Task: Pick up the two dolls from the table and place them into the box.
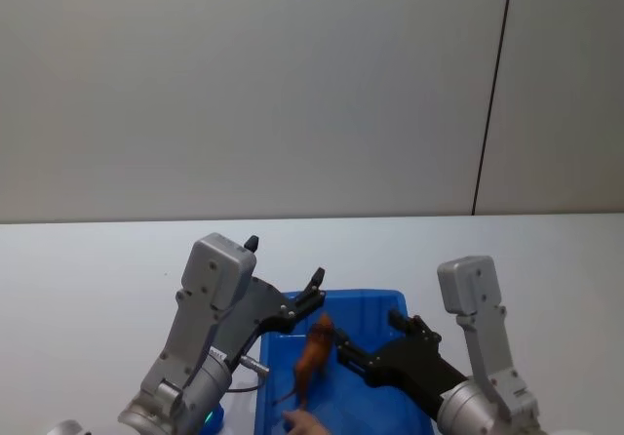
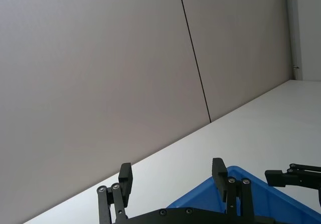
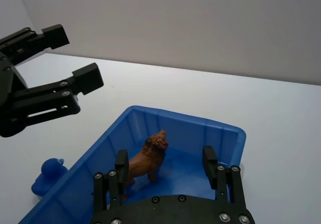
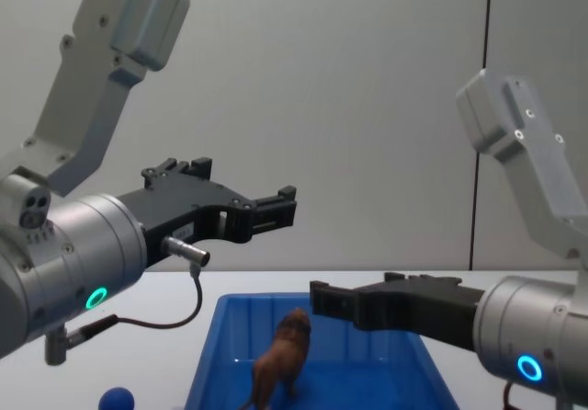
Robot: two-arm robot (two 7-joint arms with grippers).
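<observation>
Farthest left, the small, rounded, bright blue plastic doll [image 3: 49, 176] lay on the flat white surface [image 1: 97, 259], just outside the left wall of the large bright blue rectangular plastic box [image 3: 186, 116]. By my reading, that left half of your job undone. Your left pincer [image 2: 172, 170] hung high over the surface near the box's far left corner, fingers spread wide and gripping nothing. Held up and empty like that, it looked free to fetch the blue doll, though it would have to drop low and draw in nearer the robot to reach it. Inside the box, the brown plastic lion doll [image 3: 148, 159] stood upright on the floor, a little left of the middle and ringed by the sloped walls, so it was already where the task wants it. On the right, your right pincer [image 3: 165, 156] hovered over the box, just above and to the right of the lion. Its fingers were parted wide with nothing held between them, a posture that suggests no further business with that doll.
</observation>
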